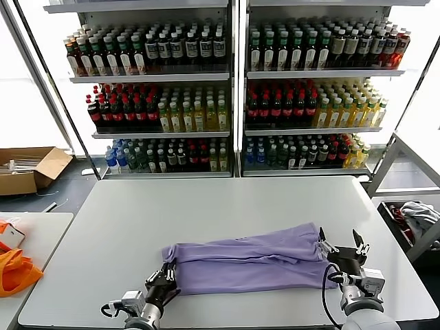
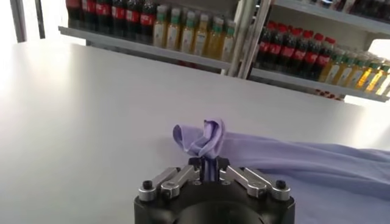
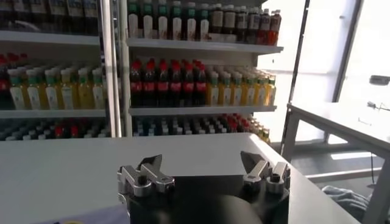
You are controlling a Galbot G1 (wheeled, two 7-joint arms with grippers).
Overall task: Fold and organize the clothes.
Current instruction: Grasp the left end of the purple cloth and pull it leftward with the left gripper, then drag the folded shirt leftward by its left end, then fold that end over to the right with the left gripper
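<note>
The lavender T-shirt (image 1: 251,261) lies folded into a long band across the near part of the white table (image 1: 220,206). My left gripper (image 1: 167,277) is at the band's far left corner, shut on a bunched fold of the shirt (image 2: 207,137). My right gripper (image 1: 342,246) is open and empty at the shirt's right end, with only a sliver of lavender cloth (image 3: 91,216) beside it in the right wrist view. The cartoon print is hidden.
Shelves of bottled drinks (image 1: 234,89) stand behind the table. An orange bag (image 1: 15,271) lies on a side table at the left. A cardboard box (image 1: 27,168) sits on the floor at the far left. A grey-white cloth bundle (image 1: 416,216) lies at the right.
</note>
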